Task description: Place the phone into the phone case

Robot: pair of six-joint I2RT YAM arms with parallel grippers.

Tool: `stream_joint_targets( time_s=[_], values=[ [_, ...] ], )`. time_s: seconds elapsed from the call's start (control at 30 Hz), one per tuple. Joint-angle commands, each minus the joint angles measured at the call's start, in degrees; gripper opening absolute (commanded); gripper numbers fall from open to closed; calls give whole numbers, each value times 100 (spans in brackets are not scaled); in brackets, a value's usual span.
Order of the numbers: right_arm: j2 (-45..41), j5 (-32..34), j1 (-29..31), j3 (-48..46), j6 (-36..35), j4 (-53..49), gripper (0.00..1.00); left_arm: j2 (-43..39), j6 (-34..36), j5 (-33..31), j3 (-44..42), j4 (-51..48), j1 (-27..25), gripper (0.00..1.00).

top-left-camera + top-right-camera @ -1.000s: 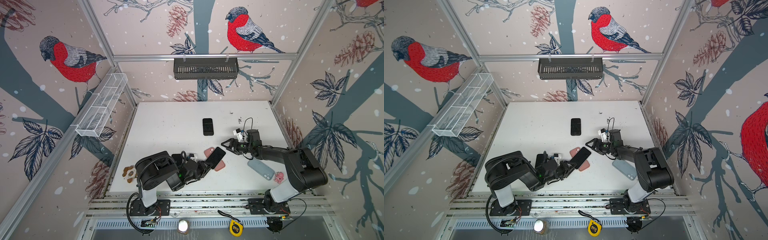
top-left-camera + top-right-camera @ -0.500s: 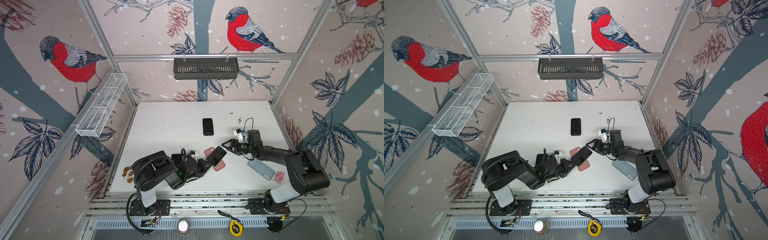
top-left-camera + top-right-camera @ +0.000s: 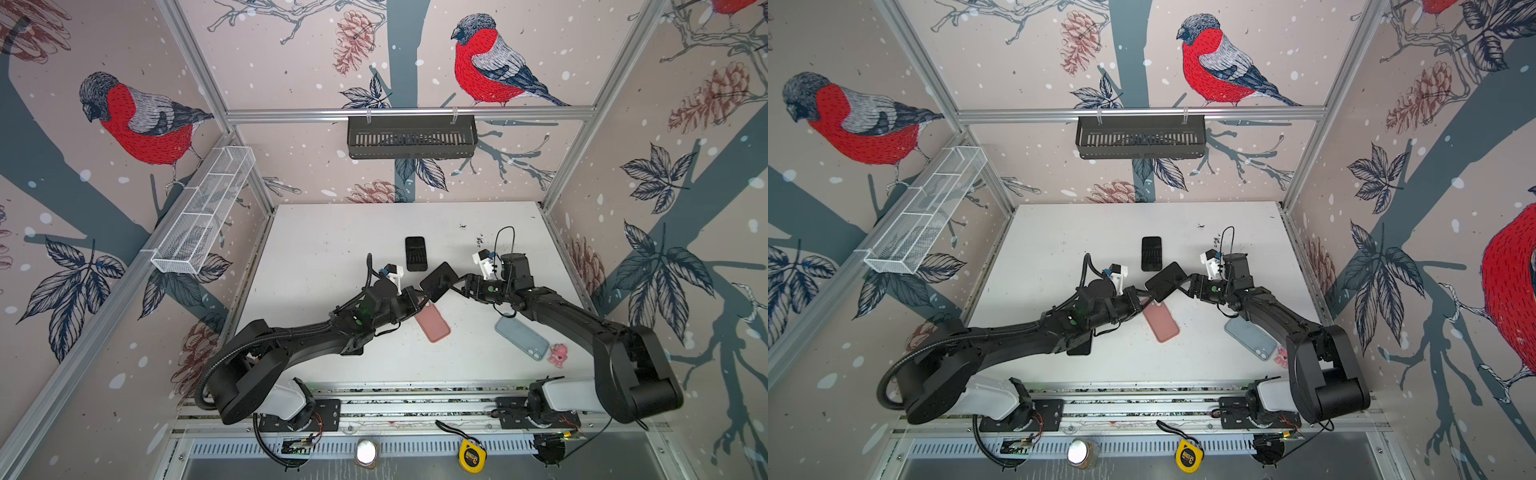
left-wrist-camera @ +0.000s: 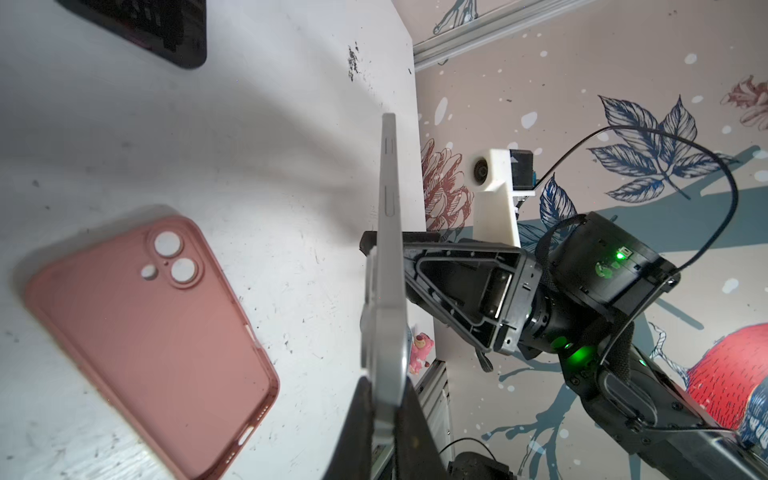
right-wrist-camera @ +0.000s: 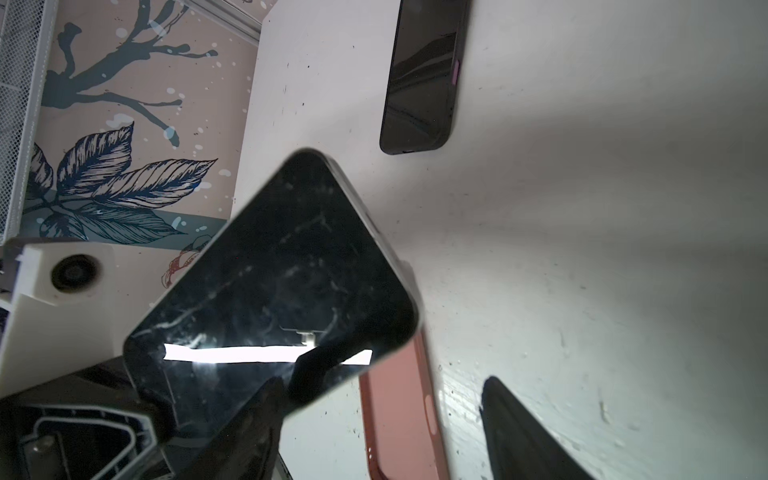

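White bench (image 3: 332, 232): we've got the phone (image 3: 437, 281) pinched in the left gripper (image 3: 417, 297), right gripper (image 3: 459, 284) open; next, pass the phone to the right gripper.

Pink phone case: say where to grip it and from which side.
Pinch a long side wall of the pink phone case at its near end, from above, fingers astride the rim. It lies flat, open side up, so probably only that thin wall offers purchase; its far end is crowded by the left gripper holding the phone.

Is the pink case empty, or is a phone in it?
Empty: the pink case lies bare on the table; the left fingers hold the phone aloft.
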Motion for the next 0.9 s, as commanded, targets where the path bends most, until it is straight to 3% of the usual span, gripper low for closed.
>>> stream_joint_targets(
  time_s=[0.0,0.23,0.4,0.63,0.73,0.87],
  values=[
    [-287,129,1,-8,-403,-312,78,-258,1000,820,256,-979,391,0],
    [-769,-978,1,-478,107,863,79,-1107,2305,2360,402,-2169,1398,0],
    [-896,-1702,159,-697,767,2058,77,-1688,2573,2925,283,-2453,1784,0],
    [-829,-2311,448,-956,2173,4046,74,-2008,2582,3562,148,-2363,1826,0],
    [-797,-2339,585,-938,2356,4311,73,-2119,2571,3746,148,-2317,1826,0],
    [-717,-2313,633,-902,2447,4409,63,-2221,2539,3867,179,-2301,1829,0]
  ],
)
